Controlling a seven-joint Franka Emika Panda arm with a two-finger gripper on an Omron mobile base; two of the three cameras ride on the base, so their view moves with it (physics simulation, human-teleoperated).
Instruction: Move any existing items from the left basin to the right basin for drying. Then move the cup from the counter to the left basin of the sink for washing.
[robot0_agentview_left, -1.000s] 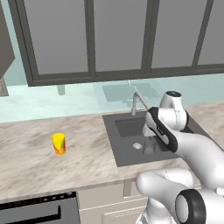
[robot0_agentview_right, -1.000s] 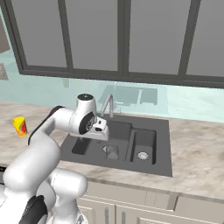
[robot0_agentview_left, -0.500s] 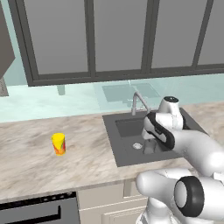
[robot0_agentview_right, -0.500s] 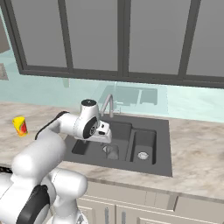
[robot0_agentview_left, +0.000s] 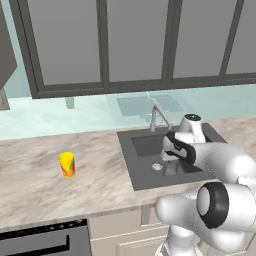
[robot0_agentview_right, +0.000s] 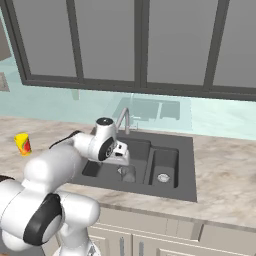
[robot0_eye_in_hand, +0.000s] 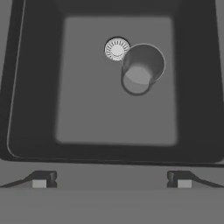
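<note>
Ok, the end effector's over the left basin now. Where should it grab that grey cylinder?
Come straight down from above and close across the rim of the grey cylinder. It stands upright with its mouth open beside the drain, with bare floor around it in the left basin, so the open end effector should straddle opposite walls.

My arm is bent forward from the base, and the wrist turns my hand to point down. My gripper (robot0_eye_in_hand: 111, 183) has its jaws spread wide, and nothing is between them. In the right base view my gripper (robot0_agentview_right: 121, 161) hangs low at the end of the forearm.
</note>
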